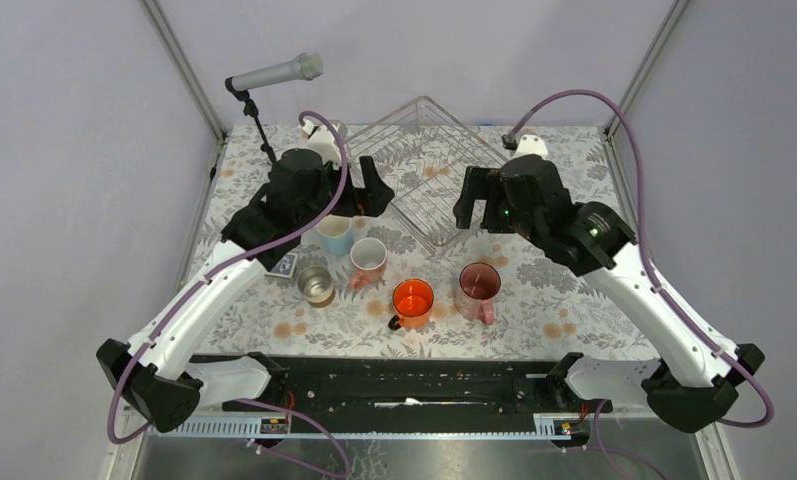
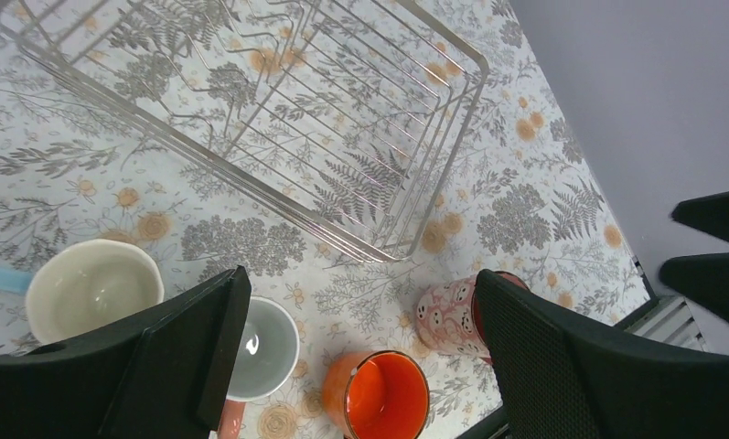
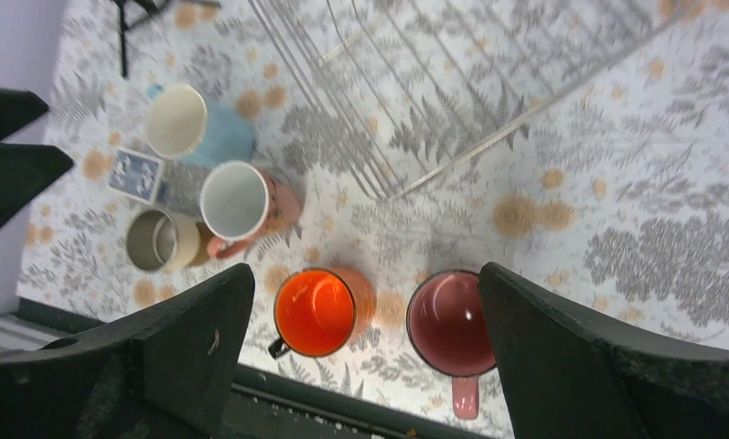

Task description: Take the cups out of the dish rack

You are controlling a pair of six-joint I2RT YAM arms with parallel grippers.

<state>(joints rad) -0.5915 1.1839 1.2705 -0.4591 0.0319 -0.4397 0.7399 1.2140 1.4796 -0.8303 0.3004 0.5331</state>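
The wire dish rack (image 1: 426, 172) lies empty at the back middle of the table. Five cups stand upright on the table in front of it: the light blue mug (image 1: 334, 235), the salmon-pink mug (image 1: 368, 260), the steel cup (image 1: 315, 285), the orange mug (image 1: 412, 300) and the dusty-pink mug (image 1: 479, 288). My left gripper (image 1: 376, 190) hovers open and empty at the rack's left corner, above the light blue mug. My right gripper (image 1: 470, 205) hovers open and empty at the rack's right side, above the dusty-pink mug. The right wrist view shows the orange mug (image 3: 316, 311) and dusty-pink mug (image 3: 452, 322) between its fingers.
A microphone on a stand (image 1: 274, 72) stands at the back left. A small blue patterned card (image 1: 286, 263) lies left of the steel cup. Metal frame posts stand at the back corners, and a black rail runs along the near edge.
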